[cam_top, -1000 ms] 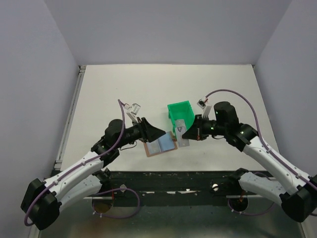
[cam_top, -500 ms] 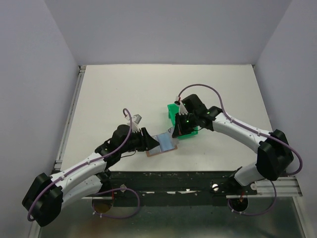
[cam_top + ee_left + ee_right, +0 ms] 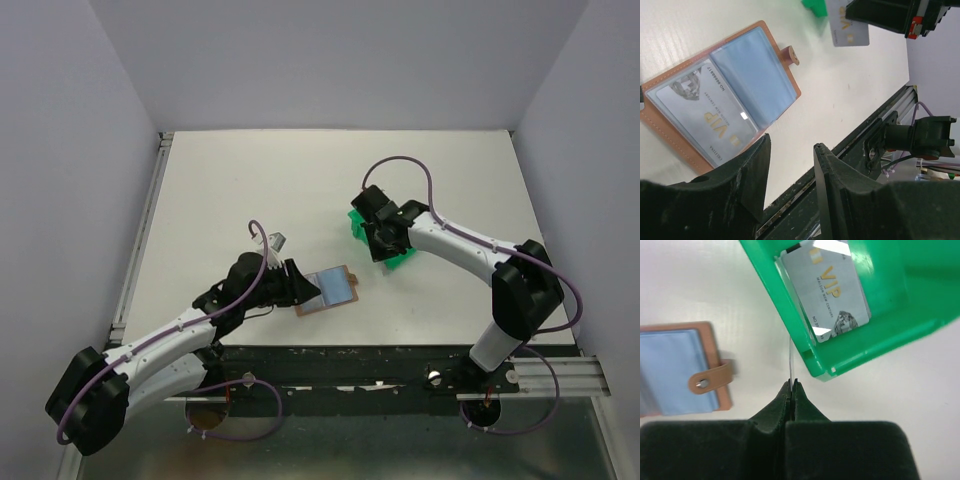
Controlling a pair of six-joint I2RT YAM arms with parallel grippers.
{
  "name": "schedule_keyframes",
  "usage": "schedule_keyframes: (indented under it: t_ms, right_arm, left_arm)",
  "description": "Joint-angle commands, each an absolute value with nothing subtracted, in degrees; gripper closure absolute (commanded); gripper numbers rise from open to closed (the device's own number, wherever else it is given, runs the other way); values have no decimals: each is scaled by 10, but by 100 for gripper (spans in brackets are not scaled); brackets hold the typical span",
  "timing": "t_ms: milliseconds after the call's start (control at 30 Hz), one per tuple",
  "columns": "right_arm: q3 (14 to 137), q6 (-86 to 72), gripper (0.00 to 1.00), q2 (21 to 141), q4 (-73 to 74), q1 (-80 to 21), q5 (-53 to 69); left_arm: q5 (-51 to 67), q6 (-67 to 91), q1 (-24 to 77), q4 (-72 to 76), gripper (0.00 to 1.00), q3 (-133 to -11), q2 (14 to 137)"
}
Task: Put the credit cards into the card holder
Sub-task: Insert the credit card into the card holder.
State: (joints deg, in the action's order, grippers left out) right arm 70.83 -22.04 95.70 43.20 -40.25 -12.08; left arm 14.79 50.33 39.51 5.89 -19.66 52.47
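The tan card holder [image 3: 328,290] lies open on the table, next to my left gripper [image 3: 300,284]. In the left wrist view the card holder [image 3: 752,75] shows one grey credit card [image 3: 705,117] tucked in its left sleeve; its right sleeve holds nothing. My left gripper [image 3: 792,145] is open with nothing between its fingers, one finger over the holder's near corner. My right gripper [image 3: 791,385] is shut on a credit card [image 3: 791,357] seen edge-on, beside the green bin. That held card [image 3: 847,25] hangs above the table. Another credit card [image 3: 832,290] lies inside the bin.
The green plastic bin [image 3: 400,260] sits right of the holder, mostly hidden under my right arm; its wall [image 3: 790,305] stands close to the held card. The holder's snap tab [image 3: 710,380] points toward the bin. The table's dark front rail [image 3: 860,145] runs close to my left gripper.
My right arm has swung back from beside the holder to above the green bin, keeping its card. My left gripper slid down-left along the holder and narrowed a little, then stayed still.
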Motion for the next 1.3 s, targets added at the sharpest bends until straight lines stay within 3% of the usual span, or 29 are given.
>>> schedule_keyframes:
  t_ms: [0, 133, 333, 467, 733, 1000, 1267]
  right_arm:
    - [722, -221, 100, 957, 486, -406, -278]
    - [709, -217, 100, 940, 483, -407, -263]
    - [603, -188, 100, 823, 307, -406, 62]
    - [614, -205, 100, 843, 284, -410, 185]
    - [645, -234, 100, 914, 279, -424, 229]
    - [668, -243, 100, 949, 354, -428, 100]
    - [657, -253, 100, 956, 363, -428, 71]
  left_arm:
    - [129, 498, 397, 57, 50, -183, 524]
    - [127, 499, 398, 54, 50, -180, 528]
    - [116, 501, 397, 52, 50, -171, 532]
    - [113, 506, 399, 61, 50, -163, 533]
    - [108, 503, 398, 71, 55, -162, 561]
    - [111, 496, 397, 83, 58, -171, 581]
    - [113, 487, 399, 119, 65, -211, 651]
